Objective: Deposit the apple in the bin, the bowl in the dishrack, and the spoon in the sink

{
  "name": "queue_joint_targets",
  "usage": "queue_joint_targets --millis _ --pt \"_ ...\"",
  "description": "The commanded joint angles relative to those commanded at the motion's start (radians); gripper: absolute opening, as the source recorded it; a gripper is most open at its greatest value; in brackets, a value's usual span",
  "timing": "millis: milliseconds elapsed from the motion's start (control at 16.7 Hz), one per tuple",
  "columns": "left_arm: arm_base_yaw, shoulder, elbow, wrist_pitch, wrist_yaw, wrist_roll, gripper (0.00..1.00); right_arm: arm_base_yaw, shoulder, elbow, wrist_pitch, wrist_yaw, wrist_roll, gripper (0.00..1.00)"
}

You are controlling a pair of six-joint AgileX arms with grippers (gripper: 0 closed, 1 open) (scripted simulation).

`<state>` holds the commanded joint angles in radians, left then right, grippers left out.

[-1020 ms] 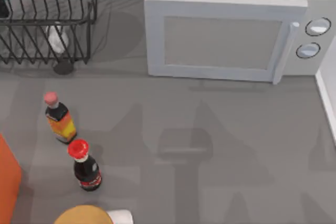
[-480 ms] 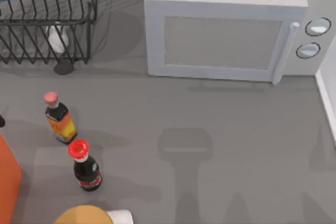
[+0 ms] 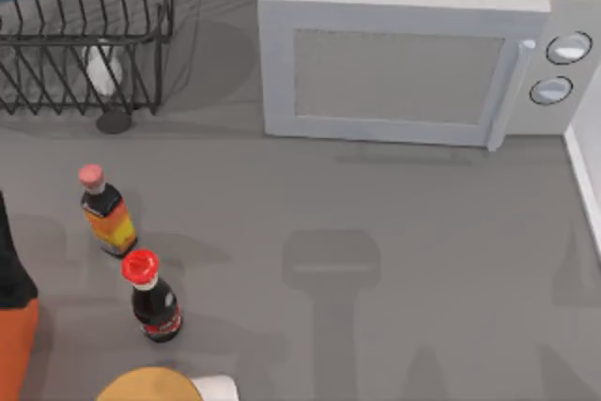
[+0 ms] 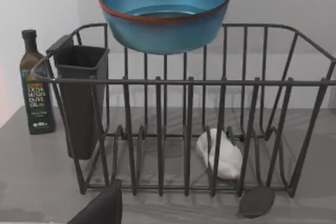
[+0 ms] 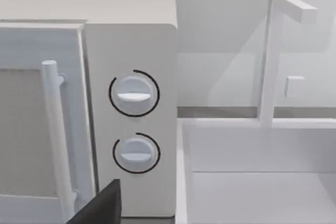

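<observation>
On dishrack (image 4: 210, 129) top rim: bowl (image 4: 164, 11); white object (image 4: 220, 153) inside. Gripper states unclear.

The top camera hung above the table and looked down at a slant on the grey counter (image 3: 376, 232), taking in the dishrack (image 3: 84, 35) at the far left and the microwave (image 3: 404, 68) in the middle. The left wrist camera sat low and close, facing the dishrack (image 4: 184, 124) side-on. The right wrist camera faced the microwave (image 5: 131, 119) dials from near, beside the sink (image 5: 257, 171). Both wrist views overlapped the top one.
</observation>
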<state>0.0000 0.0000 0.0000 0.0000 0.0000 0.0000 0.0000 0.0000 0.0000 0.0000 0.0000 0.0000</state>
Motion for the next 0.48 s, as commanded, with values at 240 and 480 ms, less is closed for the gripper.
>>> queue_joint_targets --millis 240,480 --pt "0.0 0.0 0.0 0.0 0.0 0.0 1.0 0.0 0.0 0.0 0.0 0.0 0.0 1.0" --pt "0.0 0.0 0.0 0.0 0.0 0.0 1.0 0.007 0.095 0.049 -0.058 -0.014 -0.098 1.0"
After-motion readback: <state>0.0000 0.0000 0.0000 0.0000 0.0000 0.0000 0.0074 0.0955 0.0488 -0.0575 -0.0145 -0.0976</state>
